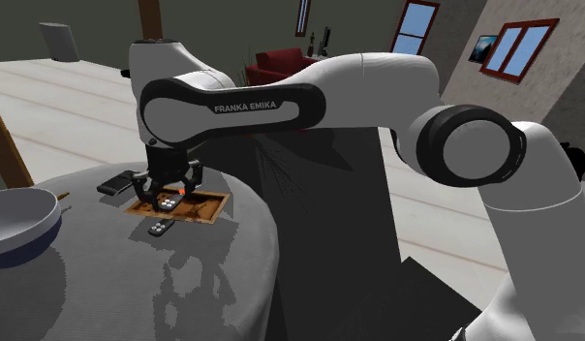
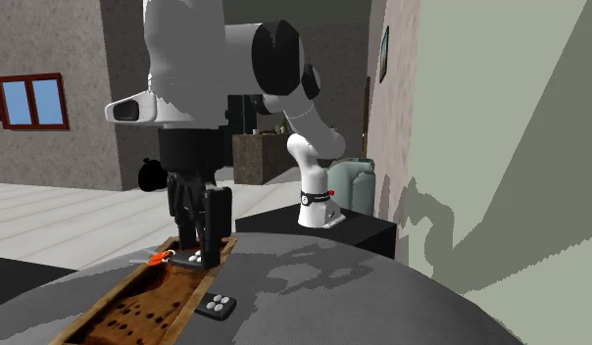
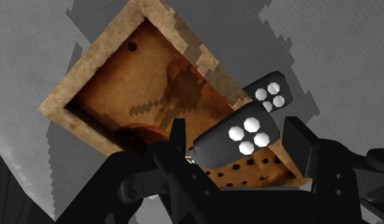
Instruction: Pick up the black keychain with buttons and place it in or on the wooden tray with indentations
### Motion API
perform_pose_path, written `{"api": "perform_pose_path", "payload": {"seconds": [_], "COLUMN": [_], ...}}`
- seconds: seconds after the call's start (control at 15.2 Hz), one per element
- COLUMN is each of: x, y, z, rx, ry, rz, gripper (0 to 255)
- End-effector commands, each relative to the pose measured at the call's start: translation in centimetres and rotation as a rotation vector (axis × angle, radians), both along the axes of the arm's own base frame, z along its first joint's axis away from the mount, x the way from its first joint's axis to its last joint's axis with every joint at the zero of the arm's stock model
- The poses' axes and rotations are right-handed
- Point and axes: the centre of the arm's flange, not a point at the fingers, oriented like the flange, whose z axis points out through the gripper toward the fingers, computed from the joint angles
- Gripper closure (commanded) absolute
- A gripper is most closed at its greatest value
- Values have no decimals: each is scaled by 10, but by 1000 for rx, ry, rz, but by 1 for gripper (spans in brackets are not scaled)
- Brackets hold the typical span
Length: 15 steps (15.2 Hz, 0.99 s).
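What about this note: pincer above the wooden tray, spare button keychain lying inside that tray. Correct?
Not quite. The shoulder view shows the spare keychain on the grey table beside the wooden tray, not inside it. The pincer is indeed above the tray.

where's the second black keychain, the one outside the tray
In the shoulder view's lower left, the second keychain lies on the grey table, just off the wooden tray's near edge.
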Motion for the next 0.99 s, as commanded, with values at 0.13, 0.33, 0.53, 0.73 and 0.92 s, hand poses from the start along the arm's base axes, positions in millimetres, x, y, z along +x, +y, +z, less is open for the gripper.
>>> {"api": "perform_pose_path", "payload": {"seconds": [0.13, 0.33, 0.53, 0.73, 0.92], "x": [0, 0, 0, 0, -1], "y": [0, 0, 0, 0, -1], "z": [0, 0, 0, 13, 50], "rx": [0, 0, 0, 0, 0], "ry": [0, 0, 0, 0, 0], "rz": [0, 0, 0, 0, 0], "gripper": [255, 0, 0, 0, 0]}}
